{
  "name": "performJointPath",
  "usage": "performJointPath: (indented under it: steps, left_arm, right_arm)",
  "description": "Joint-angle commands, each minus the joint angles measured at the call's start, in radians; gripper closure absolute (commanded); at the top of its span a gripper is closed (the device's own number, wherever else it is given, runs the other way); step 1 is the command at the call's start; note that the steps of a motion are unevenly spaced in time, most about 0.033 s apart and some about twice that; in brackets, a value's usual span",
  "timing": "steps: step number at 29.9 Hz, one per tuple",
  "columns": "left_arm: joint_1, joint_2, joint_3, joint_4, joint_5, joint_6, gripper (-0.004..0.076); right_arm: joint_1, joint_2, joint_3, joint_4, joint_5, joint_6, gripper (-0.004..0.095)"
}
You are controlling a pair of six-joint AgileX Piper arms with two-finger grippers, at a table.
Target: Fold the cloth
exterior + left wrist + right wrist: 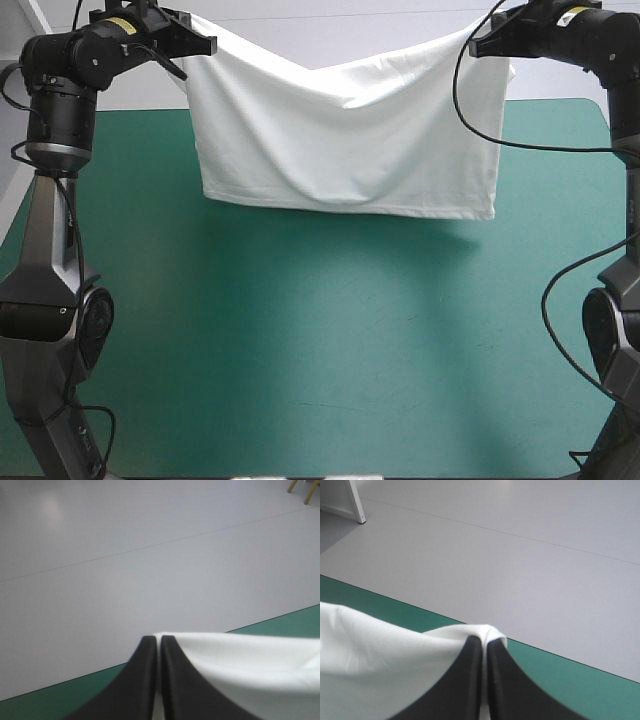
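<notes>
Fingers of the left gripper are pressed together with a thin white edge of the T-shirt pinched between them; the right gripper does the same, its black fingers clamped on a rolled-over corner of the fabric. In the high view the reason for the hold seems plain to me: both arms are raised at the far side of the teal-green cover, one upper corner of the garment in each gripper, so that the T-shirt hangs as a sheet between them and its own weight draws the creases out. Its top edge sags in a shallow dip at the middle, which suggests the grippers stand a little closer together than the cloth's full width. Its lower edge runs nearly straight and level over the far part of the cover, with a soft shadow beneath it; whether it touches the cover I cannot tell. Sleeves cannot be made out; the hanging sheet looks wider than it is tall, so it may be doubled, but that is a guess. Held this way, the lower edge could be laid on the cover first and the rest draped after it, smooth and ready for a fold. As for containers, none shows in any view; the cloth lies in nothing, borne only by the two grippers.
</notes>
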Motion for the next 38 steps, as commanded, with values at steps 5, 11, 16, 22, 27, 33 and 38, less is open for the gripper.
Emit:
performJointPath:
  steps: [5, 11, 16, 22, 27, 33, 38]
  left_arm:
    - [0.054, -0.059, -0.049, -0.021, 0.029, -0.014, 0.0705]
    - [0.052, -0.120, 0.150, 0.025, 0.056, -0.020, 0.0705]
    - [0.052, -0.258, 0.546, 0.034, -0.035, 0.007, 0.0705]
    - [0.052, -0.468, 1.017, -0.019, -0.214, 0.093, 0.0704]
    - [0.052, -0.532, 1.199, -0.028, -0.194, 0.122, 0.0705]
    - [0.052, -0.585, 1.342, -0.028, -0.195, 0.136, 0.0705]
    - [0.052, -0.628, 1.430, -0.032, -0.197, 0.136, 0.0705]
  right_arm:
    - [-0.001, -0.052, -0.057, -0.021, -0.005, -0.002, 0.0920]
    - [-0.013, -0.071, 0.065, -0.009, 0.050, -0.008, 0.0919]
    - [-0.015, -0.167, 0.348, 0.077, 0.020, -0.074, 0.0919]
    - [-0.019, -0.344, 0.749, 0.102, -0.071, -0.123, 0.0919]
    - [-0.022, -0.465, 1.023, 0.102, -0.120, -0.135, 0.0920]
    - [-0.022, -0.593, 1.309, 0.077, -0.173, -0.129, 0.0920]
    - [-0.022, -0.671, 1.497, 0.076, -0.211, -0.122, 0.0921]
